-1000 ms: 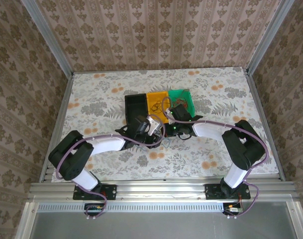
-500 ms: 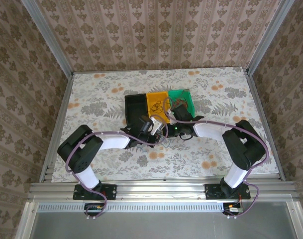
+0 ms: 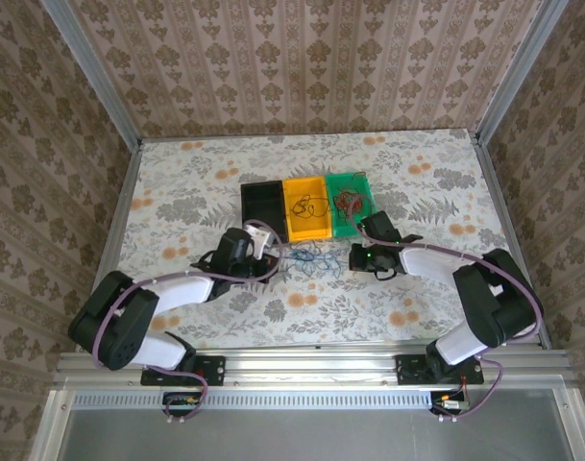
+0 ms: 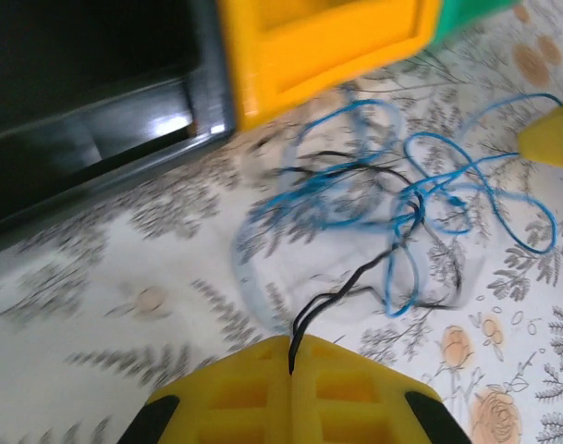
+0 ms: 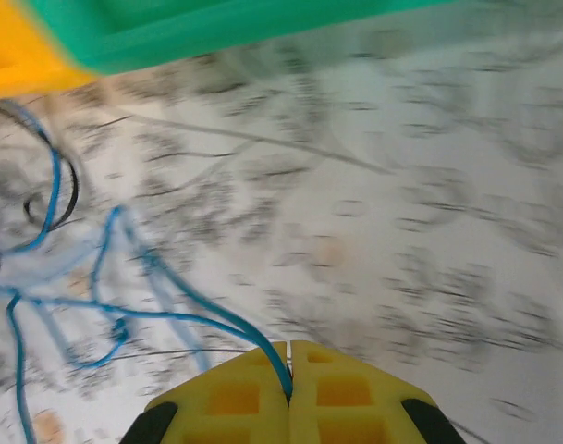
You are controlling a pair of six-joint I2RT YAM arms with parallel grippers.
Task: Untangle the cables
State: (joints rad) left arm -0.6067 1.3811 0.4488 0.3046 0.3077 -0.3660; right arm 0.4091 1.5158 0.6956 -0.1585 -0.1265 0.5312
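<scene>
Both pairs of jaws are pressed fully together: the left gripper [image 4: 290, 363] pinches a black cable [image 4: 311, 310] that leaves the seam between its yellow pads, and the right gripper [image 5: 288, 375] pinches a blue cable [image 5: 227, 324] the same way. On the flowered table [image 3: 426, 182], three bins stand in a row at the middle: a black bin [image 3: 258, 197] on the left, a yellow bin [image 3: 288, 206] holding a thin dark wire, and a green bin [image 3: 368, 192] on the right holding a red cable [image 3: 348, 200]. Just near of the yellow bin, between the two grippers, lies the tangle [image 3: 309, 257] of blue and black loops. The step in hand looks like drawing the two cables apart. It should go best with slow, level pulls, left and right away from each other, low over the table, watching where black crosses blue so the loops slide free and no knot tightens. Each grip is on two thin strands side by side, so either could slip.
</scene>
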